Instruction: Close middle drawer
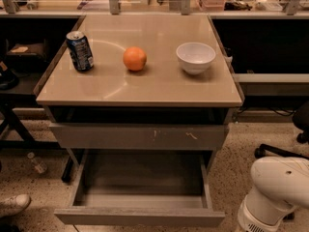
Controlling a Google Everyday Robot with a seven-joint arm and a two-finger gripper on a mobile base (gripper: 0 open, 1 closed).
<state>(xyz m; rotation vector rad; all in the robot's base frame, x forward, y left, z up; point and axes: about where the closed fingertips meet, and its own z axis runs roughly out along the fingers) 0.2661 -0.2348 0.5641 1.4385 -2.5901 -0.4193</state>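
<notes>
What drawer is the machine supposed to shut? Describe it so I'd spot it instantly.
Find the tan-topped cabinet holding a can, orange and bowl. Below its scratched drawer front, the middle drawer stands pulled open, bare grey inside, front plain. The white arm sits lower right; its end effector is out of view.

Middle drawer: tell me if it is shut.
No, the middle drawer stands pulled out, bare inside showing; the gripper is out of view.
</notes>
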